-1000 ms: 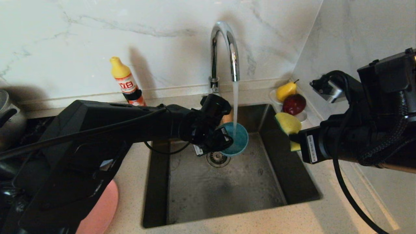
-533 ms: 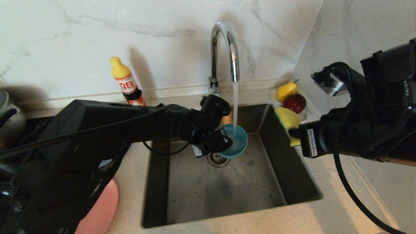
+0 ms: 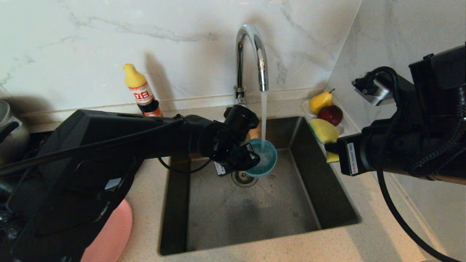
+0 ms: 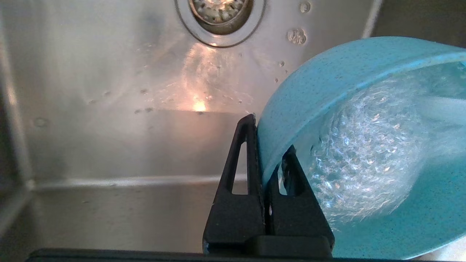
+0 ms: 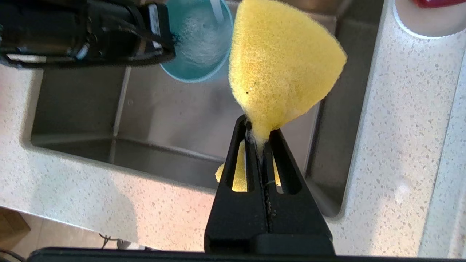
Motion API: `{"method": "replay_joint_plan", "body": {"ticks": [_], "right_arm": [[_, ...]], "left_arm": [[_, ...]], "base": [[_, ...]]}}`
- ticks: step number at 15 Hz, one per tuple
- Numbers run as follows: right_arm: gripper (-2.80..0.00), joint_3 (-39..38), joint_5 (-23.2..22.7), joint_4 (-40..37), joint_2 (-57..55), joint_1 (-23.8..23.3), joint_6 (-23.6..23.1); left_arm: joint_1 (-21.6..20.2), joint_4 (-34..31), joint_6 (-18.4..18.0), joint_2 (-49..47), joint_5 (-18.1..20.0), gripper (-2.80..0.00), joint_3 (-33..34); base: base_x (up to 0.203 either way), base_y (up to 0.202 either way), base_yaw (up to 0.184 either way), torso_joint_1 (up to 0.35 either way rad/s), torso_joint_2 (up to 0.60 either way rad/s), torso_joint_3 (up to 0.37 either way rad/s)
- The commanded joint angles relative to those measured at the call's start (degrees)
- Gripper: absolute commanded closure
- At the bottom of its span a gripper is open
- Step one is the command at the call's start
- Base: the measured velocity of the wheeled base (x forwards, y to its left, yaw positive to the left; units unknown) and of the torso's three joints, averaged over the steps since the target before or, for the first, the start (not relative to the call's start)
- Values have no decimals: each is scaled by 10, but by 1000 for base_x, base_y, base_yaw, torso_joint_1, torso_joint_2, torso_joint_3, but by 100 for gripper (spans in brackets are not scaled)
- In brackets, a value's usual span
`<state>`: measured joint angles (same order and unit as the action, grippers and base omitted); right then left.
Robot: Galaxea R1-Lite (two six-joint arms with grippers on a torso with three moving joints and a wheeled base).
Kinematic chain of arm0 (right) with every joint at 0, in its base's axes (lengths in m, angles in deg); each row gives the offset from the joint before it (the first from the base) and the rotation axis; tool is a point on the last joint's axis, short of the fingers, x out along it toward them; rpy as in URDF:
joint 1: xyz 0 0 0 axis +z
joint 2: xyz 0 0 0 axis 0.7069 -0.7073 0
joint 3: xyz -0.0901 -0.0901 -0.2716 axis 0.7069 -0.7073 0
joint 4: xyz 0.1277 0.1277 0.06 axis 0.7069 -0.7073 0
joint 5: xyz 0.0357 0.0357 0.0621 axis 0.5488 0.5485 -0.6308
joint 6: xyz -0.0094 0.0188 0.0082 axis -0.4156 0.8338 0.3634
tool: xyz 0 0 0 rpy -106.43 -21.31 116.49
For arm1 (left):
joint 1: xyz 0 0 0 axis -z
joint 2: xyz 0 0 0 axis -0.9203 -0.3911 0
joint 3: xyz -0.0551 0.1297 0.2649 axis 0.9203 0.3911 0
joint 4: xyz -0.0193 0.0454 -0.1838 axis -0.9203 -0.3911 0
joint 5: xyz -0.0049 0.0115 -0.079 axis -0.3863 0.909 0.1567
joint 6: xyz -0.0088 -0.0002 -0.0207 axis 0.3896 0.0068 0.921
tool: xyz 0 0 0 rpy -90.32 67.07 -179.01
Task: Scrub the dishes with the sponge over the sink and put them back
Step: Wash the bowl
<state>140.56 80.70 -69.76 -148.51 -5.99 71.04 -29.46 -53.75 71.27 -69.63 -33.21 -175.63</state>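
Note:
My left gripper [image 3: 252, 159] is shut on the rim of the teal bowl [image 3: 266, 160], holding it over the sink [image 3: 255, 214] right under the running stream from the faucet [image 3: 251, 54]. In the left wrist view one finger lies outside the teal bowl [image 4: 364, 91] and one inside, and water foams in it. My right gripper [image 3: 329, 149] is shut on the yellow sponge [image 3: 322, 131] above the sink's right edge, apart from the bowl. The sponge [image 5: 284, 62] fans out beyond the right gripper [image 5: 260, 127]. A pink plate [image 3: 113, 236] shows at the lower left, partly behind my left arm.
A yellow detergent bottle [image 3: 142, 92] stands against the back wall left of the faucet. A white dish with a pear [image 3: 320, 101] and a red apple [image 3: 330, 114] sits in the back right corner. A steel pot [image 3: 9, 131] is at the far left. The drain strainer [image 3: 244, 177] lies below the bowl.
The bowl's mouth has kept about the same tilt under the stream and water still pools in it. The right gripper with the sponge has risen slightly.

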Motion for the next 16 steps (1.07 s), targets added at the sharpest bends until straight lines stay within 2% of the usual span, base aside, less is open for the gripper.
{"method": "replay_joint_plan", "body": {"ticks": [1,7,9,11,13,15,16], "right_arm": [[0,-3,1,-5,5,0,1],[0,-15,1,-16,12,6,1],[0,-18,-2,-26,10,6,1],[0,-19,-7,-27,13,8,1],[0,-24,-8,-32,15,21,2],[0,-30,-13,-32,7,27,3],[0,-32,-15,-32,4,31,4]], "left_arm": [[-4,-6,-2,25,-26,0,22],[-11,-6,-63,167,-183,0,117],[-10,-4,-85,222,-209,0,139],[-11,19,-103,264,-218,0,164],[-11,71,-137,302,-220,0,211],[-12,185,-214,335,-219,0,263],[-13,256,-268,352,-215,0,295]], "base": [[0,0,0,0,0,0],[0,0,0,0,0,0],[0,0,0,0,0,0],[0,0,0,0,0,0],[0,0,0,0,0,0],[0,0,0,0,0,0],[0,0,0,0,0,0]]}}
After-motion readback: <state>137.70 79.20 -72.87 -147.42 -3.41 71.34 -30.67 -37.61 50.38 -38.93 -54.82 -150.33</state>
